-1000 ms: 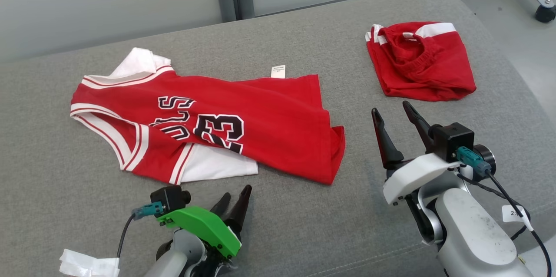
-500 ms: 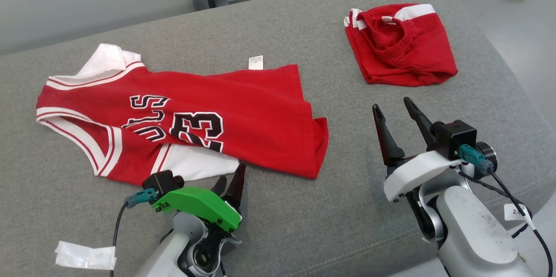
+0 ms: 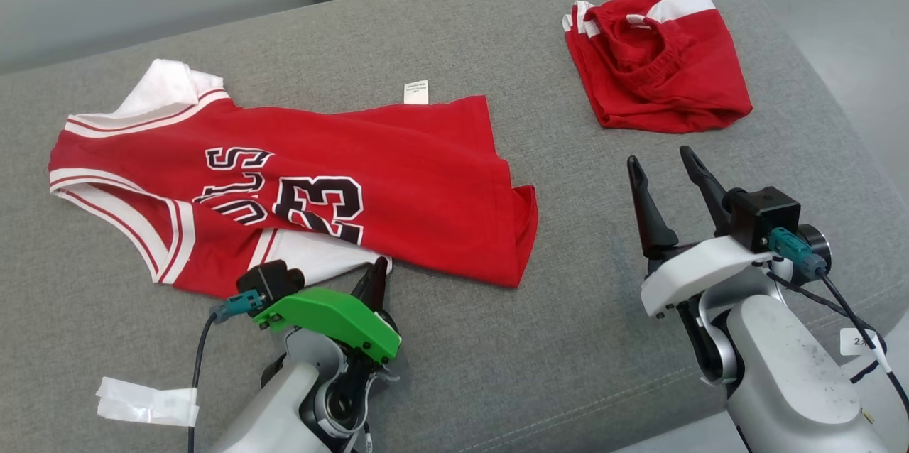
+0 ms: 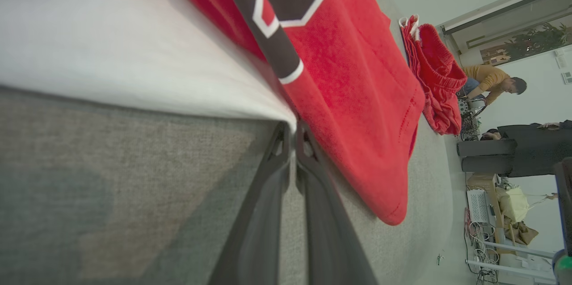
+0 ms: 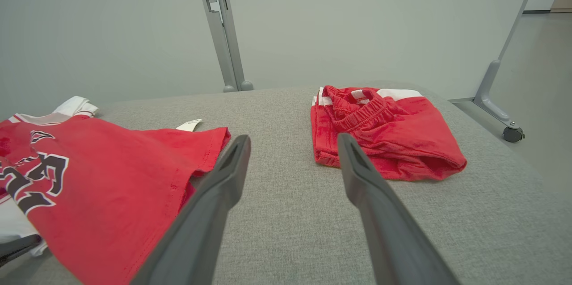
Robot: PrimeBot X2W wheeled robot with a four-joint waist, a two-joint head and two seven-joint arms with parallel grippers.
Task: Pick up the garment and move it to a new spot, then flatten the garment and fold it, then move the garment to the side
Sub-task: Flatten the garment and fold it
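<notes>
The left claw point(image 3: 378, 270) has just snapped from wide to closed, tips pinching the white near edge of the jersey point(image 3: 412, 183), which lies spread just ahead of it on the bench point(image 3: 554, 339). Grasp looks made; lifting can follow. The right claw point(image 3: 660, 158) stays wide, empty.

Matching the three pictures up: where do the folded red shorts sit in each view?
Head view: red shorts upper right, on the grey cushion.
Left wrist view: shorts right of centre, beyond the hem of the red jersey.
Right wrist view: shorts just right of centre.
Shared landmark: the red jersey beside them.
</notes>
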